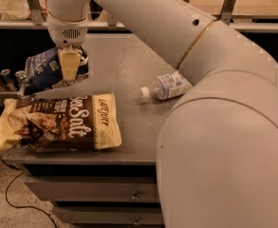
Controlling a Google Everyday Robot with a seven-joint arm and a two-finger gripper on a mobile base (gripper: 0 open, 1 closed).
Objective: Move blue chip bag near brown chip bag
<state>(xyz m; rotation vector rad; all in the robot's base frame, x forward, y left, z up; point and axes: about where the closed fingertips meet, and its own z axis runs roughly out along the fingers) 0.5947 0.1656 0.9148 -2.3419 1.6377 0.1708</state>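
Where the grey table [129, 65] has its back-left corner, the small navy-blue chip bag [41, 70] with white lettering is being released by the pale two-finger gripper [68, 64]. The fingers are opening, and most of the bag lies left of them. Its long axis runs roughly left-right, printed face toward the camera. Just in front lies the large brown chip bag [58, 122], lengthwise left-right. Well right is a clear plastic bottle [166, 86], cap pointing left.

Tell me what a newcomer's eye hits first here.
The huge white arm fills the right side. Its hand is releasing the blue chip bag at the back left of the table, behind the brown chip bag lying flat at the front left. A bottle lies mid-table.
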